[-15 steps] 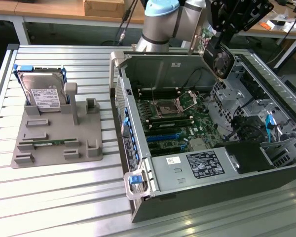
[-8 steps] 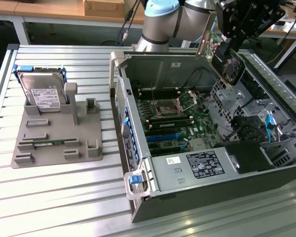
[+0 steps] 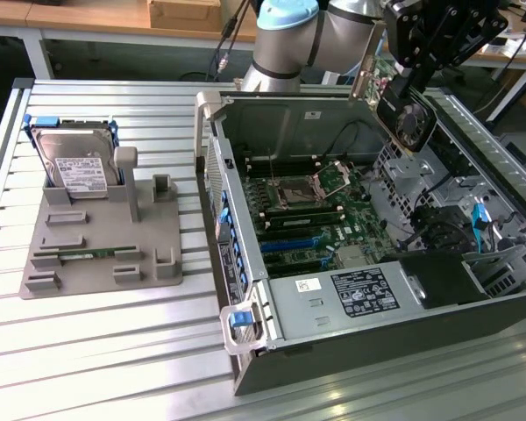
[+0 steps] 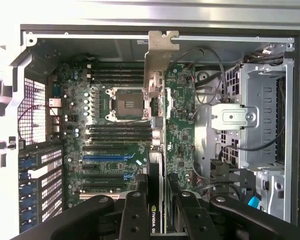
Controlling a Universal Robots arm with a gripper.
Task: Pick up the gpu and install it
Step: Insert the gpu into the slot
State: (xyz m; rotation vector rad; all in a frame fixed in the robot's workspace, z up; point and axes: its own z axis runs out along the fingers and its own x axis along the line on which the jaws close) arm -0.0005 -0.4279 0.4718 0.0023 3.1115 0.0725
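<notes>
Holding the gpu (image 3: 405, 118) up high over the open computer case (image 3: 254, 132).
Squeezed tight in the gripper (image 3: 410, 81), thin edge facing down at the green board (image 4: 182, 130), metal bracket (image 4: 157, 65) sticking out in front, likely so as to fit one of the long slots (image 4: 107, 157) there. Not in any slot yet.

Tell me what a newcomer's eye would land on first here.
First, the gripper holding the gpu tilted in the air above the open computer case, at the exterior view's upper right. Next, the bare green motherboard inside that case. Then the hard drive standing in a grey fixture on the exterior view's left.
</notes>
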